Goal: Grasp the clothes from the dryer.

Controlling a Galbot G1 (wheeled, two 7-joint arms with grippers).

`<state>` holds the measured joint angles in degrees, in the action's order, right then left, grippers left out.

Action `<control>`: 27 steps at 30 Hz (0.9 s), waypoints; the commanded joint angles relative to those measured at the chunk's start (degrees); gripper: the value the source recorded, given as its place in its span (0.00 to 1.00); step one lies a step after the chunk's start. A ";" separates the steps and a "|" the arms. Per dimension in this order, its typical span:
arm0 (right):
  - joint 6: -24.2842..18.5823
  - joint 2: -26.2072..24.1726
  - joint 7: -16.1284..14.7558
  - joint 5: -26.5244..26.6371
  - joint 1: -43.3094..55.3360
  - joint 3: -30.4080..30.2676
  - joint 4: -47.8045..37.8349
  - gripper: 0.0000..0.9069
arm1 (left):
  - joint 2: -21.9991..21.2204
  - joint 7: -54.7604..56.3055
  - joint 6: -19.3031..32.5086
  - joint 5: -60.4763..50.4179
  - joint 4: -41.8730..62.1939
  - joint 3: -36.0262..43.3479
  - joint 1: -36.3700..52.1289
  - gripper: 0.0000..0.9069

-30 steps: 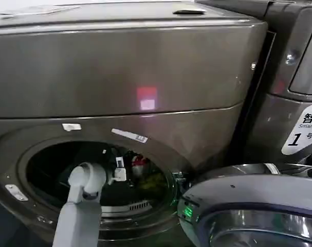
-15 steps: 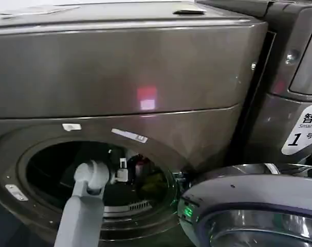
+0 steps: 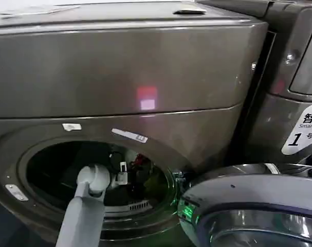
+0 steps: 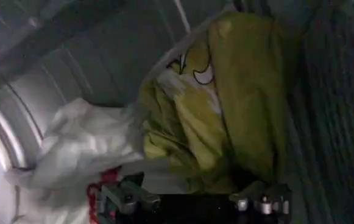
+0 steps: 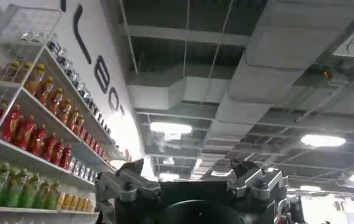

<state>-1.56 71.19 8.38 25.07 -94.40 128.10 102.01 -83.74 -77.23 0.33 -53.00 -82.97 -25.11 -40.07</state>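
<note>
clothes (image 4: 164, 134) lie deep in the dryer (image 3: 125, 72), so my left gripper (image 4: 195, 204) reaches in, fingers wide, touching nothing.

The left gripper (image 3: 131, 172) has pushed deeper into the dryer (image 3: 120, 77), now against the clothes (image 4: 183, 122).

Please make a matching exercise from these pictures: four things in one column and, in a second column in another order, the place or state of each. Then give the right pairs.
Things:
1. clothes
2. left tool
3. right tool
4. dryer door

Places or states:
A. swung open, at the robot's right
B. open, aimed up at ceiling lights, near shelves of bottles
C. lying inside the drum
D. open, reaching into the dryer, close to the fabric

Pairs: 1-C, 2-D, 3-B, 4-A
</note>
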 commanded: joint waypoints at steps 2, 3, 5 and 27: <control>-0.04 0.06 0.08 -0.52 0.01 -0.11 0.00 1.00 | -0.24 0.01 -0.46 2.16 5.95 0.31 1.52 0.00; -0.03 0.08 0.09 -0.52 0.01 -0.13 0.05 1.00 | -0.31 0.02 -0.45 2.02 6.14 0.48 1.58 0.00; -0.03 0.09 0.08 -0.52 0.01 -0.15 0.17 1.00 | -0.40 0.03 -0.43 2.22 6.42 0.54 1.71 0.00; -0.01 0.21 0.13 -0.45 -0.08 -0.56 0.08 1.00 | -0.23 4.11 -3.33 4.44 5.93 0.51 2.04 0.00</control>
<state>-1.56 71.37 8.51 24.64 -94.50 127.59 102.11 -83.99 -76.00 -1.57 -50.62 -76.64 -24.57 -37.99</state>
